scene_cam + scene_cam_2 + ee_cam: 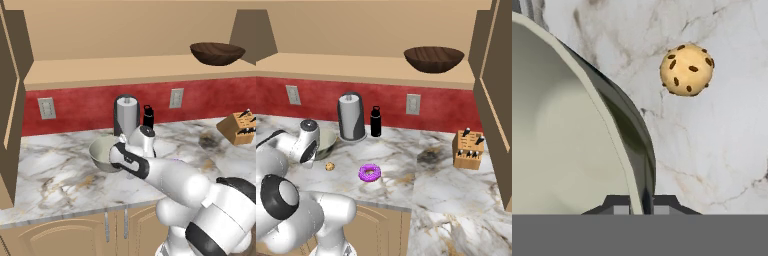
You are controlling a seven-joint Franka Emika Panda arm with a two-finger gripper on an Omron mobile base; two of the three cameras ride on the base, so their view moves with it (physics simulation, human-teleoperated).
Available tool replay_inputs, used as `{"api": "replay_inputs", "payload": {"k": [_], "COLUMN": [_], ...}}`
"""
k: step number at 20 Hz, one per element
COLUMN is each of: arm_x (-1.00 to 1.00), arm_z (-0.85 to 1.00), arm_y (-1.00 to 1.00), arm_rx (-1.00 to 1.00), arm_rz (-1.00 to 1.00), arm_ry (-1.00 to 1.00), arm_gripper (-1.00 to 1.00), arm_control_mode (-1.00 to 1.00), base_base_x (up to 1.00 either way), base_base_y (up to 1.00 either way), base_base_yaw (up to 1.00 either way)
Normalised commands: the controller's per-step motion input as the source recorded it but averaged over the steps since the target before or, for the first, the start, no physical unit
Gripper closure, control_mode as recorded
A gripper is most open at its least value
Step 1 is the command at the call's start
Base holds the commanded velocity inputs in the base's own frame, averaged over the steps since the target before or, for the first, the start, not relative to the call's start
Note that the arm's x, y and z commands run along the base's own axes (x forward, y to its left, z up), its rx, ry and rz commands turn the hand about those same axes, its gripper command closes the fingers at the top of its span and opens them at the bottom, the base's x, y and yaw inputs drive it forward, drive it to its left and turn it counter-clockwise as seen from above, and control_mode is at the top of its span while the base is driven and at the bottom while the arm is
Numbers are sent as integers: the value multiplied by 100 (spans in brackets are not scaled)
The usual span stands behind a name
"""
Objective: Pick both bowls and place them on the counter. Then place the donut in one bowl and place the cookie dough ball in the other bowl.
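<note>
Glossy white robot arm (170,175): rounded, bulbous link shells joined by dark grey-black joint bands. Wide black ring at the large near joint; narrower dark collar on the forearm. Grey circular end cap. Two small dark grey square fingertips (619,202).

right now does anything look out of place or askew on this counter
Yes. The grey-green bowl hangs tilted in the gripper, shut on its rim, not flat on the counter. The wooden bowl still sits up on the shelf. Nothing looks spilled or damaged.
</note>
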Motion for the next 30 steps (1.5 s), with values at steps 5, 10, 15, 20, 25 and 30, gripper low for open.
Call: {"api": "replay_inputs", "payload": {"k": [5, 10, 15, 20, 25, 30], "arm_x": [27, 18, 3, 0, 0, 0], "arm_z": [-19, -23, -11, -9, -2, -11], "arm_y": [4, 3, 2, 0, 0, 0], "arm_rx": [0, 0, 0, 0, 0, 0], "arm_rz": [5, 3, 1, 0, 0, 0], "arm_ry": [0, 1, 3, 8, 6, 7], "arm_gripper": [100, 100, 100, 100, -100, -100], "arm_control_mode": [-100, -100, -100, -100, -100, -100], "base_base_x": [0, 0, 0, 0, 0, 0], "base_base_y": [0, 0, 0, 0, 0, 0], "base_base_yaw": [0, 0, 0, 0, 0, 0]}}
